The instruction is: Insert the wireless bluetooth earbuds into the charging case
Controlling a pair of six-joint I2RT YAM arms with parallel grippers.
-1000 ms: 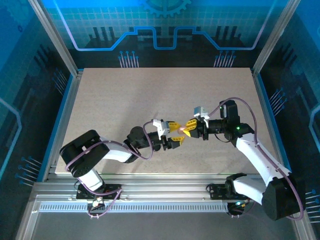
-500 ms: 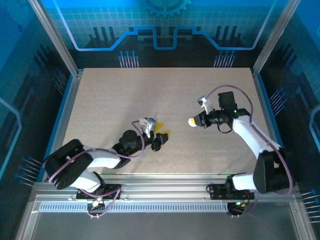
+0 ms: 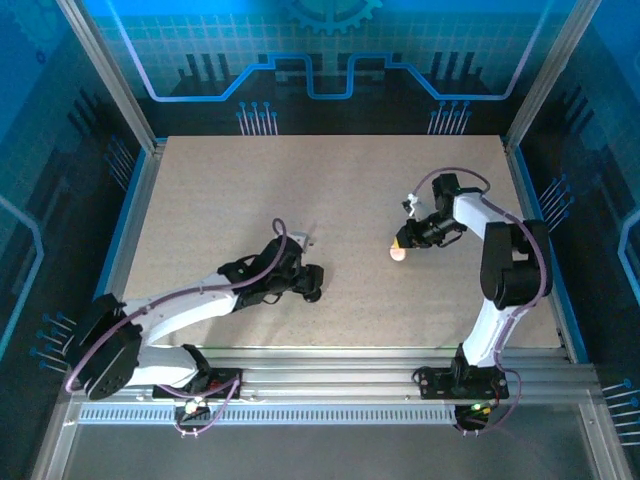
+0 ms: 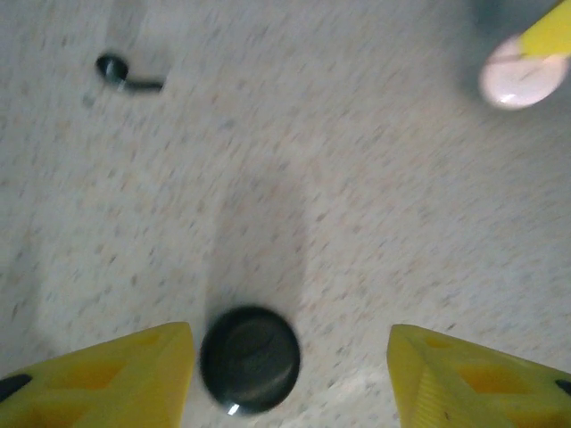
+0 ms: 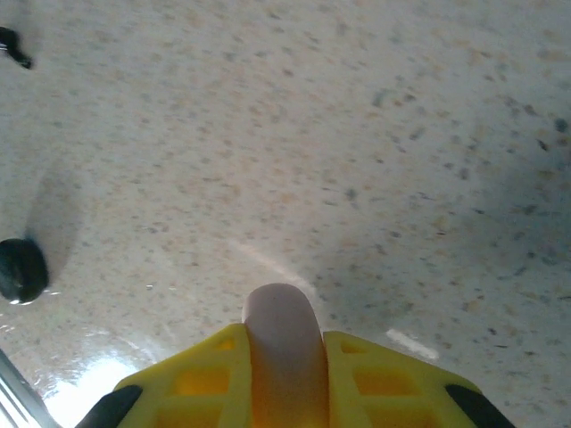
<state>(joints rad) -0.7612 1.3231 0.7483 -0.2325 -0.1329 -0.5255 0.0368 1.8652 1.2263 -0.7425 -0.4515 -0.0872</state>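
- Fingers of the right gripper (image 5: 285,341): yellow ribbed plastic, clamped together on a pale pink disc (image 5: 284,310) held edge-on. Its rounded rim pokes out past the tips. This claw sits right of the table's centre.
- Pink disc: smooth, matte, coin-round, with soft edges.
- Left gripper (image 4: 290,352): yellow fingers spread well apart, gripping nothing. It is low over the table (image 4: 375,214), left of centre and toward the near edge.
- Round black disc (image 4: 250,358): glossy, with a small glint at its rim, lying flat on the table between the spread fingers. It is just beside one finger and clear of the other.
- Black earbud (image 4: 120,71): one seen, tiny, a round head with a thin stem, lying on its side on bare table. It is out past the left claw, well apart from both discs. It is blurred, so finer detail cannot be told.
- Small black piece (image 5: 11,45), cut off at the edge of the right wrist view: cannot tell what it is.
- Table surface: pale, finely speckled and flat, with a patch of glare near the right claw.
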